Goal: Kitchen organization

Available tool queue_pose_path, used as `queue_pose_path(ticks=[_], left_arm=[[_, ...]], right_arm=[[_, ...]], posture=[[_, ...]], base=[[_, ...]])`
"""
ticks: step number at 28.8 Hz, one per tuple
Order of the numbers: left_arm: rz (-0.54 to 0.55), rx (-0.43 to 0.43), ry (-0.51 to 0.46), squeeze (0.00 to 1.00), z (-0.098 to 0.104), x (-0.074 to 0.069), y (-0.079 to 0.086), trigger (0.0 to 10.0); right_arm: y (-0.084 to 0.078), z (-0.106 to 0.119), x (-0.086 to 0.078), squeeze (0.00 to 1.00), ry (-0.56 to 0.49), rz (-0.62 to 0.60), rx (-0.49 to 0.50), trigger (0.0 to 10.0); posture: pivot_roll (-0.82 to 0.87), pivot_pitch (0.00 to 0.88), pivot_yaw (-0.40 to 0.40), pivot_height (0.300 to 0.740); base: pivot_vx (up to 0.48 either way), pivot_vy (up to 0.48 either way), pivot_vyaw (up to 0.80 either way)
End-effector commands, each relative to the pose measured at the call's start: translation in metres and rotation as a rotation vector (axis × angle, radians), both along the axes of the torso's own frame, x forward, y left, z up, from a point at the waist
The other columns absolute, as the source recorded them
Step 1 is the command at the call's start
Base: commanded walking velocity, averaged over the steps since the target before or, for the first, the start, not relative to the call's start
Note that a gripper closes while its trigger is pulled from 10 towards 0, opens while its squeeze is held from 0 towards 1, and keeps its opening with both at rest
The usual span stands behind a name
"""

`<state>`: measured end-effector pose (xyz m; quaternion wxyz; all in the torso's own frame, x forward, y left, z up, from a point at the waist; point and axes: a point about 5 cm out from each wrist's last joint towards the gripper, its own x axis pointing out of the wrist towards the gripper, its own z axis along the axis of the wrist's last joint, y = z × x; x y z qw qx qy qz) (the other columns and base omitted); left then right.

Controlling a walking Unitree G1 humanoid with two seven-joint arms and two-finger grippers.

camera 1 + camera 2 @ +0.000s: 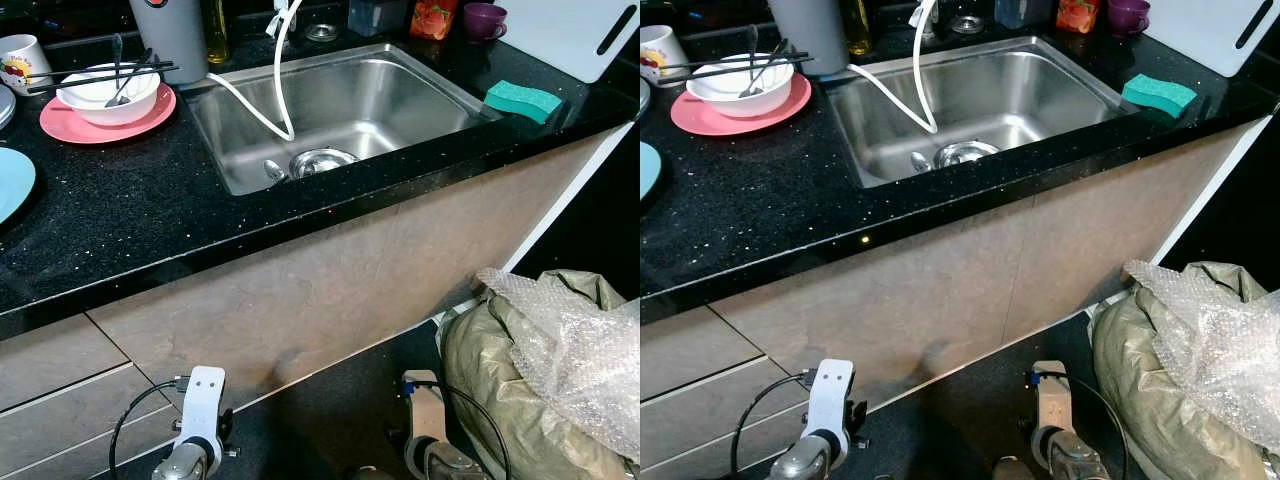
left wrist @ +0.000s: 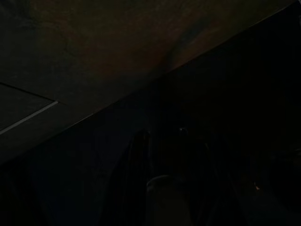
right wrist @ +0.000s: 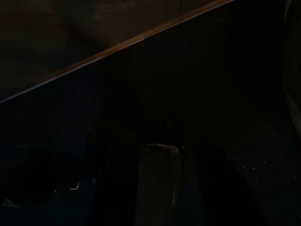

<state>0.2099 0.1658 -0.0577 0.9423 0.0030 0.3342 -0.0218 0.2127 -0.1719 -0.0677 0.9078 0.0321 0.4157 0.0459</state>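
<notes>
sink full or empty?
No standing water: the sink shows bare steel down to the drain. A spoon lies beside the drain.

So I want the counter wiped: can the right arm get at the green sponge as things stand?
Probably yes: the sponge lies bare near the counter's front edge on its side, though the arm hangs low by the cabinet.

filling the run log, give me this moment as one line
arms: both hang idle by cabinet | sink: spoon by drain | white bowl on pink plate | green sponge at sink's right
</notes>
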Motion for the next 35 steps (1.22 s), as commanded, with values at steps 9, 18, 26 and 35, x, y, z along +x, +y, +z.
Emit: queue_pose_path(ticks=[9, 18, 26, 35], left_arm=[[0.001, 0.001, 0.022, 0.00, -0.005, -0.010, 0.002, 10.0], [0.001, 0.009, 0.045, 0.00, -0.010, -0.025, 0.007, 10.0], [-0.005, 0.006, 0.040, 0.00, -0.007, -0.017, 0.004, 10.0], [0.001, 0.003, 0.027, 0.00, -0.004, -0.010, 0.004, 10.0]], right_arm=[[0.001, -0.006, -0.010, 0.00, 0.033, 0.006, -0.007, 10.0], [0.002, -0.013, -0.024, 0.00, 0.062, 0.012, -0.005, 10.0], [0.002, -0.012, -0.022, 0.00, 0.057, 0.000, -0.005, 10.0], [0.003, -0.008, -0.014, 0.00, 0.034, 0.009, -0.010, 10.0]], posture=[[0.01, 0.166, -0.006, 0.740], [0.02, 0.204, 0.002, 0.740], [0.01, 0.188, 0.007, 0.740], [0.01, 0.164, 0.002, 0.740]], base=[[0.000, 0.000, 0.00], [0.000, 0.000, 0.00], [0.000, 0.000, 0.00], [0.000, 0.000, 0.00]])
